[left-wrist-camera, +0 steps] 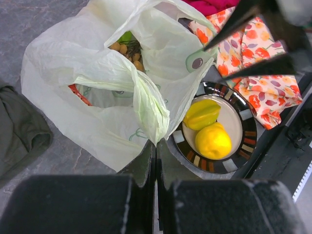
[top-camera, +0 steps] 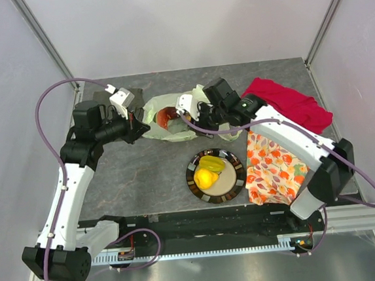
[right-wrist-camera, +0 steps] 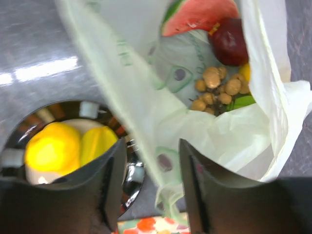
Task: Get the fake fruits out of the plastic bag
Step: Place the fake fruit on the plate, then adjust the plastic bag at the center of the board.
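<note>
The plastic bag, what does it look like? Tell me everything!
The plastic bag is thin, crinkly and see-through, pale yellow-green with faint printed marks. It sits crumpled on the grey table beside the plate, mouth open. Inside are a melon slice, a dark red fruit and a brown grape cluster. The left gripper pinches its edge.

My top camera hangs above and behind my bases, facing down over the whole table [top-camera: 132, 178]. My left wrist camera looks down from close over the plastic bag [left-wrist-camera: 73, 63] and the plate [left-wrist-camera: 246, 141]. My right wrist camera sits nearer still, at the bag's mouth. All three share bag and plate.
</note>
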{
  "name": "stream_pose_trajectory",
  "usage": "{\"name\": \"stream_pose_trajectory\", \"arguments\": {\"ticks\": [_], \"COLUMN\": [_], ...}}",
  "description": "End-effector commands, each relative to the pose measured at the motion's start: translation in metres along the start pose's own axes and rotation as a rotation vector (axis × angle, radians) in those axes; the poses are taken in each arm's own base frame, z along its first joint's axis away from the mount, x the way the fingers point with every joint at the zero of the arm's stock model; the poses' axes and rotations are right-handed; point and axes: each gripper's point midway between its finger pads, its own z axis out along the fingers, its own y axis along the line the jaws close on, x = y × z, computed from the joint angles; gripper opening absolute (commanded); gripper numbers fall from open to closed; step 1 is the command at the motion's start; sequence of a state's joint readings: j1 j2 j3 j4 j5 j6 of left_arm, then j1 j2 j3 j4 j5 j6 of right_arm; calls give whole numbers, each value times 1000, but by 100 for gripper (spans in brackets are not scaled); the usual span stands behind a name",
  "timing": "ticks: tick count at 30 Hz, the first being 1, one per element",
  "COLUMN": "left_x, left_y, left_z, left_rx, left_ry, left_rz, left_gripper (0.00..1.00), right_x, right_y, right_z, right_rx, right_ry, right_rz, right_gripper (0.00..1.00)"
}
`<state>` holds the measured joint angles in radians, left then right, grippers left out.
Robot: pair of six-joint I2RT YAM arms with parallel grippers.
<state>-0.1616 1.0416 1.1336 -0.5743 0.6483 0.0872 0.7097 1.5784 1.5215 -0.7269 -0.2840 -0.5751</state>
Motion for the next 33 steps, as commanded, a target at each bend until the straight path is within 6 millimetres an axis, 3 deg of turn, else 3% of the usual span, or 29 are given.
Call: {"name": "stream_pose_trajectory", "arguments": {"ticks": [1,3,4,5,6,8,10,13,14,16,17,19,22,23,24,25,27,28,30,33], "left_x": [-3,2,3,5,5,9,18,37,48,58,66,72,82,88,88,86,79,74,68,59], "left_y": [-8,-9,-10,-11,-13,-13,-13,-3,-2,-3,-3,-8,-12,-11,-11,-12,-12,-13,-11,-9], "left_z": [-8,-11,-13,-16,-19,-23,-29,-39,-40,-46,-47,-50,-50,-48,-46,-45,-41,-40,-38,-36], "left_rx": [26,23,22,20,20,15,-1,-70,-72,-82,-82,-70,-46,-43,-40,-31,-28,-23,-27,-30], "left_ry": [-25,-5,1,13,12,18,39,97,120,140,153,161,173,184,180,172,156,144,128,111], "left_rz": [7,20,35,36,51,95,141,179,186,218,217,218,224,215,205,195,174,178,190,207], "left_gripper": [2,2,2,2,2,2,2,2,2,2,2,2,1,2,2,2,2,2,2,2], "right_x": [14,6,16,2,17,21,49,81,104,106,124,127,124,112,110,94,93,83,88,94], "right_y": [-55,-78,-84,-98,-104,-120,-127,-115,-96,-79,-59,-53,-67,-77,-83,-95,-104,-115,-123,-142], "right_z": [49,55,73,72,87,92,94,77,76,54,54,40,34,34,42,43,58,59,71,81], "right_rx": [133,181,181,216,235,300,340,330,292,269,224,229,267,282,284,303,303,322,340,397], "right_ry": [31,13,44,22,78,119,228,305,358,348,381,390,398,362,355,319,325,306,322,326], "right_rz": [93,131,152,158,168,168,178,228,242,251,268,260,229,224,220,206,207,198,201,274], "right_gripper": [50,46,45,43,41,39,37,36,36,36,36,36,37,37,37,38,43,48,52,67]}}
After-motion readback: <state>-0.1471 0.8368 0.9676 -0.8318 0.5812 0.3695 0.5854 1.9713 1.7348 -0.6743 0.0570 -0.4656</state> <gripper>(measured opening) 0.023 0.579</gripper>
